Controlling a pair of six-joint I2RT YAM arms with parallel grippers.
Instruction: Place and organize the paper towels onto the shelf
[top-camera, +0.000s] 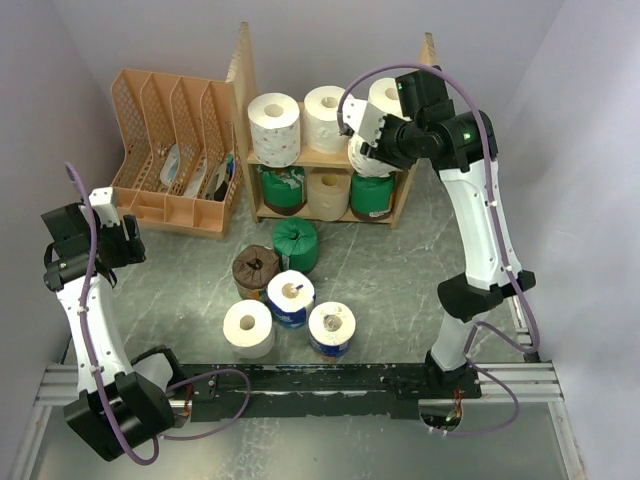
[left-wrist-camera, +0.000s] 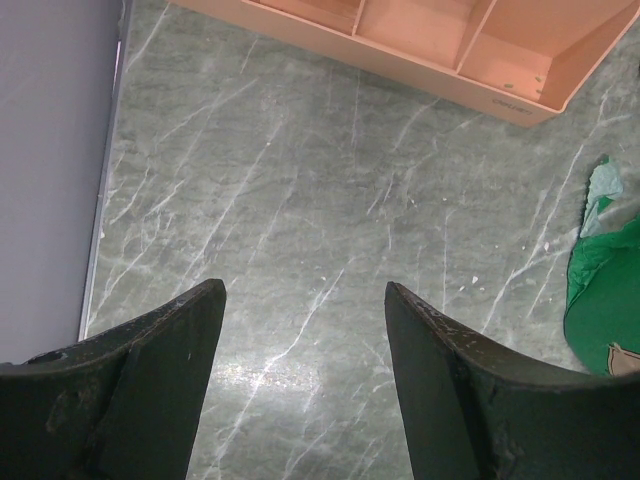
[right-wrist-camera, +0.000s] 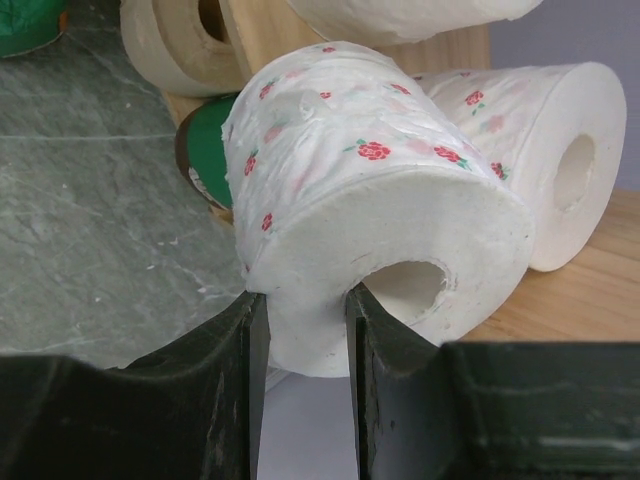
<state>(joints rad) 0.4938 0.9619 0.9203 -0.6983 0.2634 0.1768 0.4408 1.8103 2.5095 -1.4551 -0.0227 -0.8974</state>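
Observation:
The wooden shelf (top-camera: 240, 75) stands at the back. Its upper tier holds three white rolls (top-camera: 274, 125), its lower tier two green rolls (top-camera: 283, 188) and a beige one (top-camera: 328, 192). My right gripper (top-camera: 362, 140) is shut on a flower-patterned white roll (right-wrist-camera: 380, 200): one finger is in its centre hole, the other outside. It holds the roll at the shelf's right end, beside another flowered roll (right-wrist-camera: 560, 150) standing on the upper board (right-wrist-camera: 590, 300). Several rolls stand on the table: green (top-camera: 296, 245), brown (top-camera: 255, 272), blue-wrapped (top-camera: 290, 298), white (top-camera: 248, 328). My left gripper (top-camera: 125, 240) is open and empty at the far left.
A peach slotted file organizer (top-camera: 170, 150) stands left of the shelf; its base shows in the left wrist view (left-wrist-camera: 450, 50). The green roll shows at that view's right edge (left-wrist-camera: 605, 290). Grey walls close in on both sides. A black rail (top-camera: 330, 380) runs along the near edge.

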